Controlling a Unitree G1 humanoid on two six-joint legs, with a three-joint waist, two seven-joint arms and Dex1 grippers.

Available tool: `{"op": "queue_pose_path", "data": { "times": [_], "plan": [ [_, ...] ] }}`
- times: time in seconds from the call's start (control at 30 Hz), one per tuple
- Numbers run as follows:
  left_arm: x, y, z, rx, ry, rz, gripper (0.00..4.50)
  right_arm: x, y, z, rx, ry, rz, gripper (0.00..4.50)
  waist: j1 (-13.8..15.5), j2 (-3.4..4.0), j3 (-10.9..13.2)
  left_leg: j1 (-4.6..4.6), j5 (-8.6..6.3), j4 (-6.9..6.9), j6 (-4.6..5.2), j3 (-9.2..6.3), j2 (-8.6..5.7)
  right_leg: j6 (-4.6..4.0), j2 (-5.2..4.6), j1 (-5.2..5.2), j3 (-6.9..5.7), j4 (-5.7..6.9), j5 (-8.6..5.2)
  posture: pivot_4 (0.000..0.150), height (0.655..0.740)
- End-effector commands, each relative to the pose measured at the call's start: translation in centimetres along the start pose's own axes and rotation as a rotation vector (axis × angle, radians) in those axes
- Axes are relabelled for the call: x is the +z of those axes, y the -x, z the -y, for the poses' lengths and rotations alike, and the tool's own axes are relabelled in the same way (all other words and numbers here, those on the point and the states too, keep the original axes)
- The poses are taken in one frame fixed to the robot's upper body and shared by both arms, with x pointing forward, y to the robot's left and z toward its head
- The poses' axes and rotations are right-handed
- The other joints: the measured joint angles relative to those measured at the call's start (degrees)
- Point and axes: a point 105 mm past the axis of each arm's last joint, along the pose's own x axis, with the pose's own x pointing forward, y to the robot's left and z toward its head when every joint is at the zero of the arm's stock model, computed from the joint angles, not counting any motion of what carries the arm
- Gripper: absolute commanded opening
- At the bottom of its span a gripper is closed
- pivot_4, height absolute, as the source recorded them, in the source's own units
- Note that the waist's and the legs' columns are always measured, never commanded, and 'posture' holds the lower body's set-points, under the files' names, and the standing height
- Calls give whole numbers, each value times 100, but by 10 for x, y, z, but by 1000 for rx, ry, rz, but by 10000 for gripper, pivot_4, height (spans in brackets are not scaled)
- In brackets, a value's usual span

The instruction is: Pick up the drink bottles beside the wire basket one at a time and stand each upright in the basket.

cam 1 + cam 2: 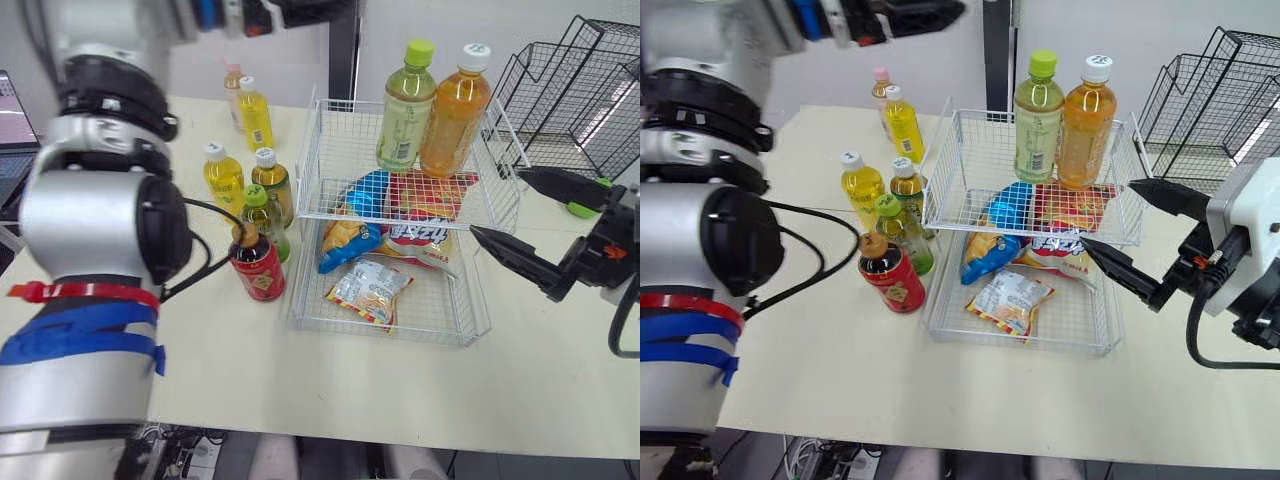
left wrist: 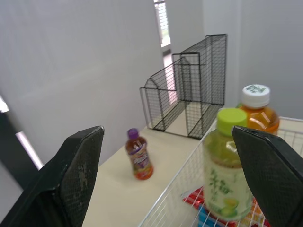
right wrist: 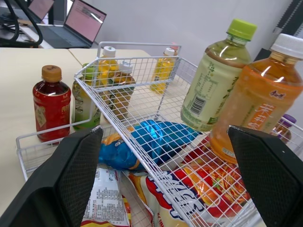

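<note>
The right gripper hovers beside the wire basket, where a green-capped bottle and an orange bottle stand upright, its fingers apart and empty like the left gripper.

Right arm reaches in from the right at low height. Right gripper: both black fingers spread wide, gripping nothing. Left arm is raised high, elbow joint close in the foreground. Left gripper: fingers wide apart, gripping nothing.
</note>
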Motion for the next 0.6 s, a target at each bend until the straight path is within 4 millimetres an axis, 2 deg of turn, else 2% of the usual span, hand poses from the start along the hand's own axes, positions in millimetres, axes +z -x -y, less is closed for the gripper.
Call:
{"op": "queue_pose_path", "data": {
  "times": [0.03,0.13,0.17,0.3,0.6],
  "plan": [
    [11,29,-10,82,-44,10,44750,5,-5,2,29,38,33,45000,10,2,-1,0,0,0,0,-2,0,0,0,0,-2,1,0,1500,6978],
    [-11,71,-21,211,-54,-55,44750,3,-12,4,54,41,44,45000,4,10,-5,1,2,0,-2,-4,3,-1,-2,1,-4,4,0,1500,6978],
    [-15,78,-21,231,-61,-70,44750,2,-13,4,59,40,46,45000,1,10,-5,4,2,1,-3,-4,8,-1,-4,1,-2,7,0,1500,6978],
    [-61,122,-18,323,-23,-172,44750,-1,-20,5,84,38,53,45000,18,10,-5,3,12,4,-19,-12,11,-2,-8,1,-10,15,0,1500,6978],
    [-159,191,1,450,84,-286,44750,1,-26,1,129,63,61,45000,70,10,-7,8,14,8,-16,-24,13,-3,-26,16,-24,16,0,1500,6978]
  ]
}}
